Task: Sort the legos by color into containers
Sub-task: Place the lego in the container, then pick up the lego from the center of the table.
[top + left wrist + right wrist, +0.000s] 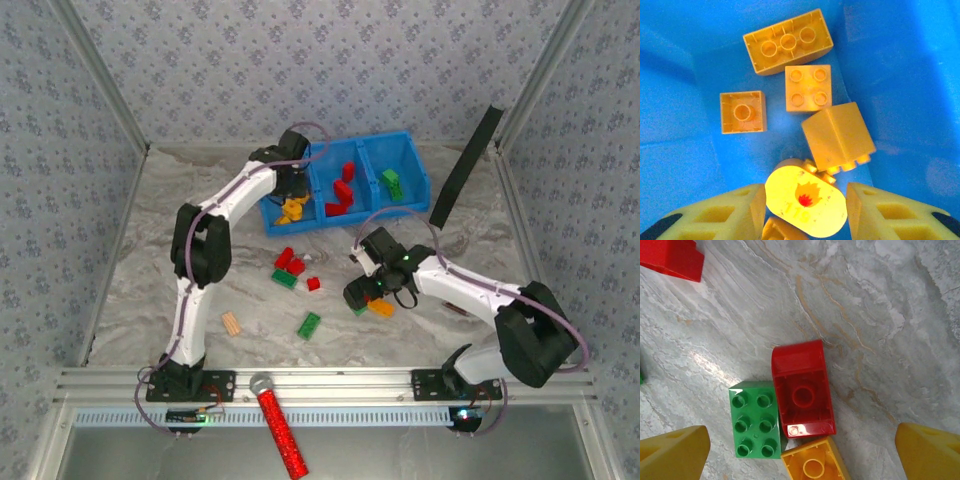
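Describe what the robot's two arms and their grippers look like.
Both arms are built alike: slim white links joined by chunky black joints, on the left arm and the right arm. Thin purplish cables loop alongside each. The left gripper's fingers are pale yellow plastic wedges with hollow pockets; the right gripper's fingers look a deeper yellow-orange.

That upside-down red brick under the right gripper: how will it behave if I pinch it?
The red brick looks rigid, hollow and probably light. Its glossy walls may slip in a loose pinch. The green brick and orange brick sit against it, so they will likely get nudged.
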You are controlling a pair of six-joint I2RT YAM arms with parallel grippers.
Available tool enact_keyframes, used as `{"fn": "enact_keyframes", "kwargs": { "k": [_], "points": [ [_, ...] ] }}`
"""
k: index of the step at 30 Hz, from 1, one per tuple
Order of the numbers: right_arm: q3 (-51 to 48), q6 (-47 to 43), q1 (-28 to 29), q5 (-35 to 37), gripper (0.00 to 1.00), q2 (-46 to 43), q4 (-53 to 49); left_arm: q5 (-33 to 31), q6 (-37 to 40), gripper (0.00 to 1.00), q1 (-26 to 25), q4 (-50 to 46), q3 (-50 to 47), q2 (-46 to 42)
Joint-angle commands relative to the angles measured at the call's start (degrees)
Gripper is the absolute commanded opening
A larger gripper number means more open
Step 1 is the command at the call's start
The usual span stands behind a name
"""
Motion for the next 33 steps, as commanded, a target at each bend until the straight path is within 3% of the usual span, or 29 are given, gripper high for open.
{"fn": "enact_keyframes", "kwargs": {
  "k": [1, 21, 28, 33],
  "points": [
    [1.94, 1.44, 0.34, 0.75, 0.96, 1.12, -2.34, -0.70, 1.12, 0.47, 0.28, -1.23, 0.65, -6.12],
    [8.74, 4.88, 1.08, 3.35, 0.85, 12.50, -2.64, -0.05, 2.53, 0.48, -0.63, 1.57, -9.75, -24.38],
    [10.56, 6.17, 1.07, 3.16, 0.73, 16.74, -3.53, -0.78, 3.02, 0.48, -1.71, 1.61, -11.60, -31.12],
    [10.72, 6.26, 1.11, 2.63, 0.58, 18.11, -3.71, -3.02, 3.54, 0.49, -4.24, 2.20, -12.99, -36.14]
  ]
}}
